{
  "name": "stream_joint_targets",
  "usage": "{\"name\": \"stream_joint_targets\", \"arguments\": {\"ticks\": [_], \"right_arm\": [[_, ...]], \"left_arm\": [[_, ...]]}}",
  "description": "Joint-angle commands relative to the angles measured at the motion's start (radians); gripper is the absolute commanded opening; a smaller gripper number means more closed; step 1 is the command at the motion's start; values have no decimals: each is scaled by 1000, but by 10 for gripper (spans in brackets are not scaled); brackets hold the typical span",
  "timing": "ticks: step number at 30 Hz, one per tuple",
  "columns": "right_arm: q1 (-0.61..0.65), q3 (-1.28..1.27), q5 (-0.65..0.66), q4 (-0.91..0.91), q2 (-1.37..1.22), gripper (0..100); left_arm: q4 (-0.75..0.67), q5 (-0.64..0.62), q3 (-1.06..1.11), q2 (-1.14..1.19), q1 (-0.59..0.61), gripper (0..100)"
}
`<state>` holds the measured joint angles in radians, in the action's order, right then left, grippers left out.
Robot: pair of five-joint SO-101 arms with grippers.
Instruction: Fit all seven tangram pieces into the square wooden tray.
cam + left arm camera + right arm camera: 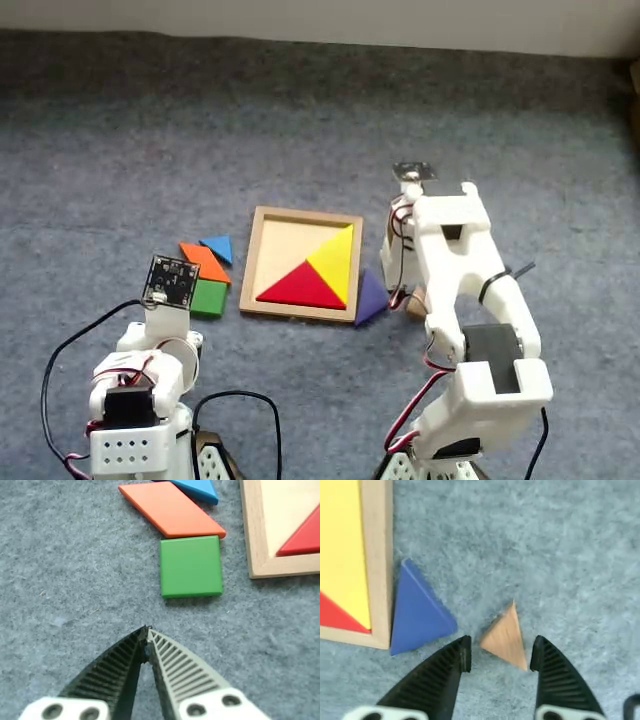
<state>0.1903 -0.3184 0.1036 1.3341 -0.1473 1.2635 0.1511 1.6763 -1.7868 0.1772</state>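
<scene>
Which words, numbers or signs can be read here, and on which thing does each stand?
No text can be read.
The wooden tray, the green square and the wooden triangle are plain.
The marks on the black board are too small to read.

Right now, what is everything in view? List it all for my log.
wooden tray: one, light wood, mid-table
red triangle: one, red, in the tray
yellow triangle: one, yellow, in the tray, against the red
dark blue triangle: one, beside the tray, right arm's side
plain wood triangle: one, tan, between the right hand's fingers
orange parallelogram, light blue triangle, green square: one each, left arm's side of the tray
carpet: grey, underneath
left hand: shut, empty
right hand: open
</scene>
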Motion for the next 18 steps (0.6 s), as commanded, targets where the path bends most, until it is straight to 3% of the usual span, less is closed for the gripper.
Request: {"name": "stream_joint_targets", "arguments": {"ticks": [1, 18], "right_arm": [[-13, -35, 48, -47, 8, 199], [-50, -82, 72, -107, -53, 198]], "left_arm": [[8, 8, 19, -21, 2, 6], [8, 8, 19, -21, 2, 6]]}}
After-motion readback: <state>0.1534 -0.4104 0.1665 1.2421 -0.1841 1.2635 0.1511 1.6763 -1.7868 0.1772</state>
